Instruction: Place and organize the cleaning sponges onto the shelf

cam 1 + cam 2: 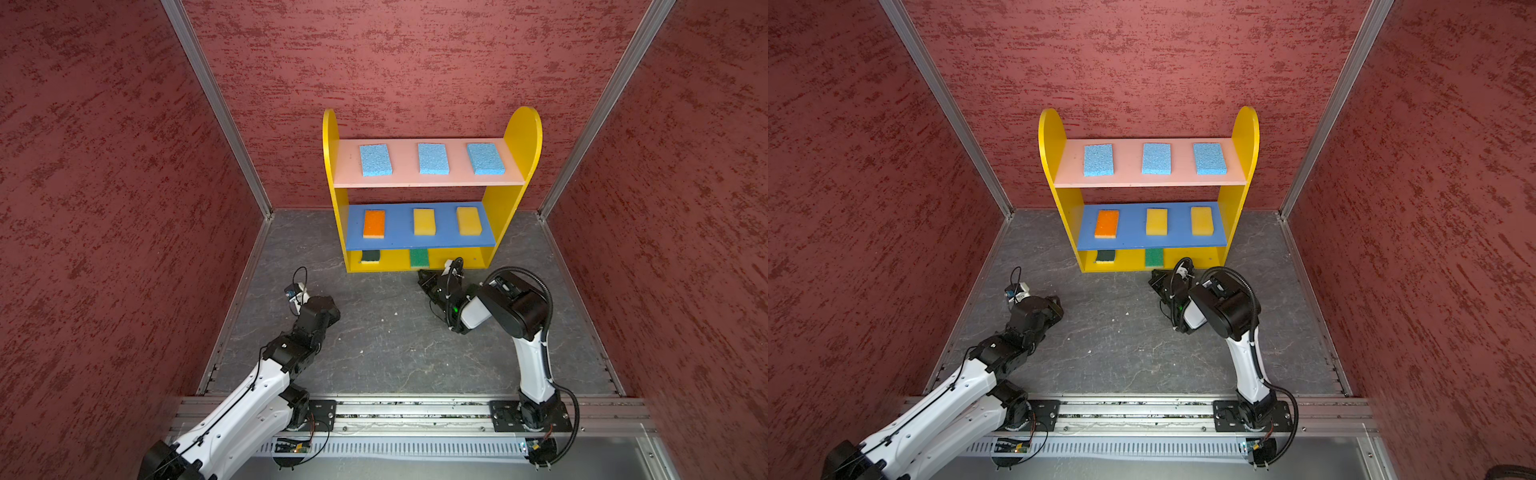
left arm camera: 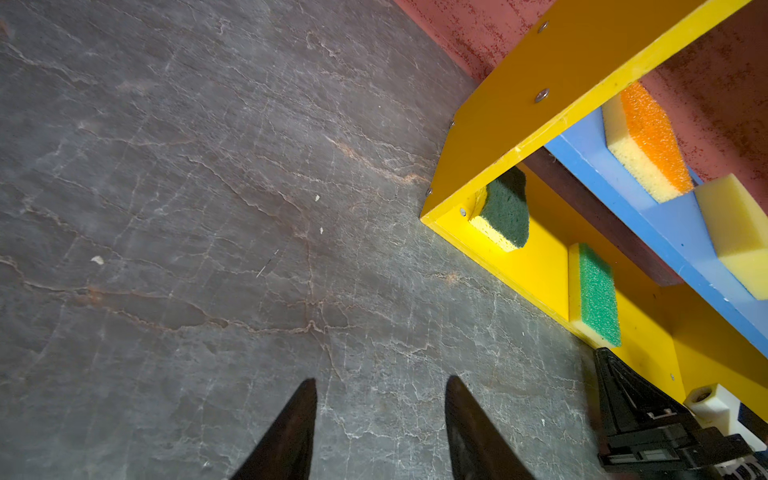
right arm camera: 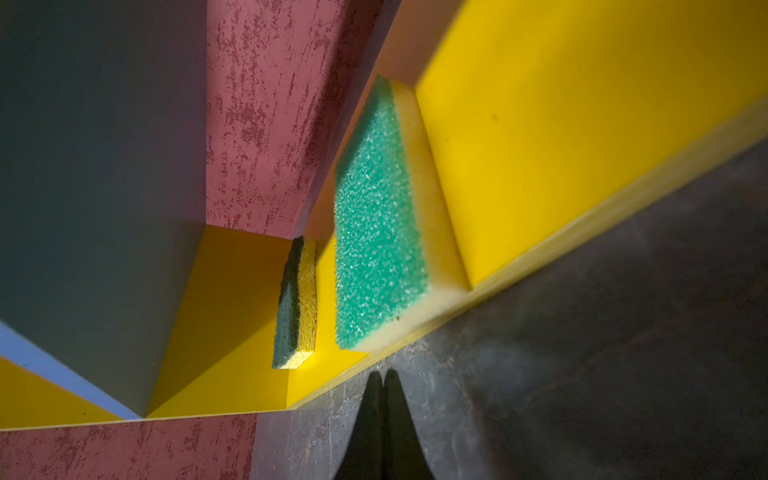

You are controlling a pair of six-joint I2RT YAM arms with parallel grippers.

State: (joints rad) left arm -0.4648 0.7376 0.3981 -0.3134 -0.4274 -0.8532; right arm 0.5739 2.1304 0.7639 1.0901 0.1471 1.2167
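Observation:
The shelf (image 1: pixel 524 133) stands against the back wall. Three light blue sponges (image 1: pixel 433 158) lie on its pink board. An orange-topped sponge (image 1: pixel 374 223) and two yellow sponges (image 1: pixel 424 221) lie on the blue board. On the bottom level sit a dark green sponge (image 1: pixel 370 256) and a bright green-topped sponge (image 1: pixel 419 257) (image 3: pixel 378 216). My right gripper (image 3: pixel 382 374) (image 1: pixel 422 275) is shut and empty, low over the floor just in front of the bottom level, near the bright green-topped sponge. My left gripper (image 2: pixel 380 382) is open and empty above the floor, left of the shelf's front.
Red textured walls close in the grey stone-patterned floor (image 1: pixel 386 345) on three sides. Metal frame posts (image 1: pixel 216 104) run up the back corners. The arms' base rail (image 1: pixel 415 411) spans the front edge. A few small crumbs (image 2: pixel 97 259) lie on the floor.

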